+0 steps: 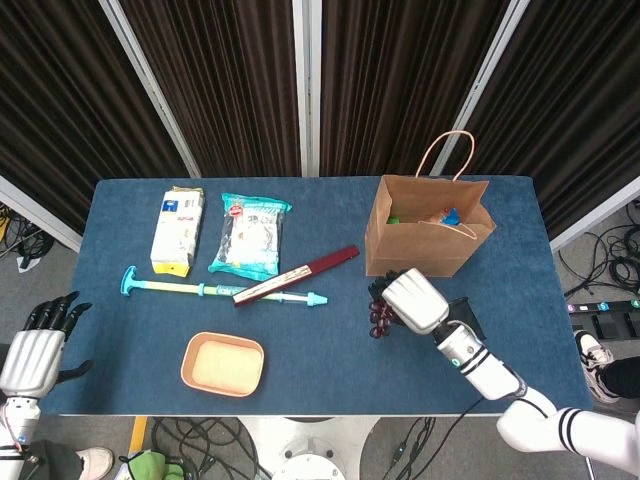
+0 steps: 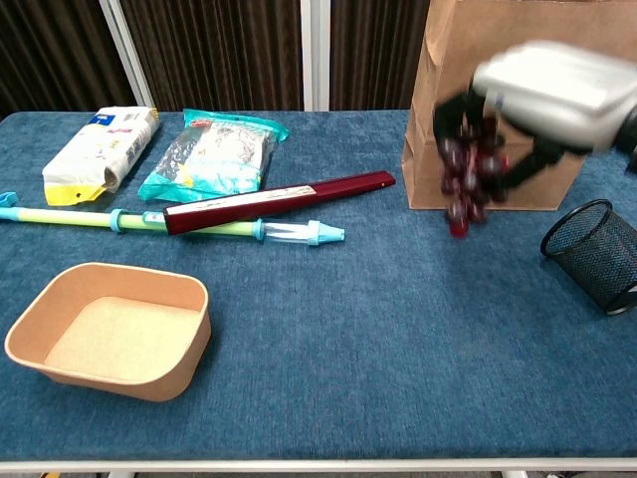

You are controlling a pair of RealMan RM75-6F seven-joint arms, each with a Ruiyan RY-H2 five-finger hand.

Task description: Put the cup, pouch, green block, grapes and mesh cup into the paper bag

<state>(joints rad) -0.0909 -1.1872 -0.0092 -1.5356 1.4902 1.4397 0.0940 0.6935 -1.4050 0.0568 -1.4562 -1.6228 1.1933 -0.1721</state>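
Right hand [image 2: 552, 95]: your fingers clamp the grapes [image 2: 468, 174], lifted clear for the paper bag [image 1: 428, 228].
Left hand [image 1: 35, 350]: fingers apart, idle.

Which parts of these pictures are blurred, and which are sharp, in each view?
Chest view: the right hand and the grapes it holds are smeared by motion blur, while the mesh cup and the tan tray are sharp. Head view: sharp overall, the same hand only slightly soft; the paper bag has crisp edges.

Right hand [image 1: 413, 300] raised, grasping; left hand [image 1: 32, 357] idle.
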